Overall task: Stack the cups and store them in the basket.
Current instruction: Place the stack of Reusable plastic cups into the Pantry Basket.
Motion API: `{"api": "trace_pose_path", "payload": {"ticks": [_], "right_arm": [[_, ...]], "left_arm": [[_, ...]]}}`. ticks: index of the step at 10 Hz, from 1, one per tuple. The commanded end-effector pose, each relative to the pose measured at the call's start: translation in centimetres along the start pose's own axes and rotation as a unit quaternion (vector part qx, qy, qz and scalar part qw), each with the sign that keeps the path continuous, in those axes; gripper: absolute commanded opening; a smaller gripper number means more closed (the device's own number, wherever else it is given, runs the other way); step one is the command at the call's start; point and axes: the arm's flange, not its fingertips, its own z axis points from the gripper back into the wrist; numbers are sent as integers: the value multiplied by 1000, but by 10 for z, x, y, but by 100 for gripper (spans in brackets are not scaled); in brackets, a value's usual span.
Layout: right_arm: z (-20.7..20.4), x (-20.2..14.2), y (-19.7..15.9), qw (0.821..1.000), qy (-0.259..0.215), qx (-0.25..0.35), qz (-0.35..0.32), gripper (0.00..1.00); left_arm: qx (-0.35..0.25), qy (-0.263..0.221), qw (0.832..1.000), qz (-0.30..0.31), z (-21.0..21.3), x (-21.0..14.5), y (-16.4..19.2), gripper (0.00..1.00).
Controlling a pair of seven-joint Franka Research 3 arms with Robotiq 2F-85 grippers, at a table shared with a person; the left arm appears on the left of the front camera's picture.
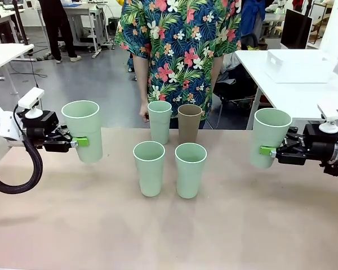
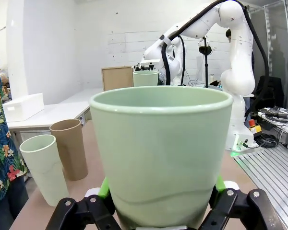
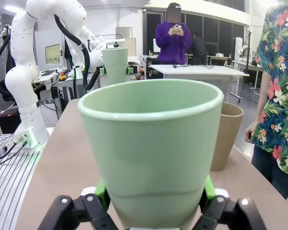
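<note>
Green plastic cup (image 1: 83,130) is squeezed in my left gripper (image 1: 79,142); my right gripper (image 1: 267,151) squeezes a second green cup (image 1: 268,136). Four empty cups (image 1: 149,167) stand on the table (image 1: 169,230).

Matte, smooth plastic cups (image 1: 149,167); dull, smooth tabletop (image 1: 158,236); glossy white arm casings (image 2: 237,72)

front: across table (image 1: 169,236) at person (image 1: 180,50); wrists: close, inward, sharing brown cup (image 2: 70,148)

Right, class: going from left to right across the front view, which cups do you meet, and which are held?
The left-held cup, in the left pincer → near-left cup → near-right cup → right-held cup, in the right pincer. The far green cup and the brown cup overlap the near pair, so they are left out.
</note>
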Motion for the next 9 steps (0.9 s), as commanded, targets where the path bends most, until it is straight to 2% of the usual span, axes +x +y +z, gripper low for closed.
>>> {"api": "trace_pose_path", "payload": {"ticks": [1,9], "right_arm": [[0,1,0,1000,-3,2,1,86],[0,1,0,1000,-3,2,1,86]], "left_arm": [[-1,0,1000,-4,0,3,1,86],[-1,0,1000,-4,0,3,1,86]]}}
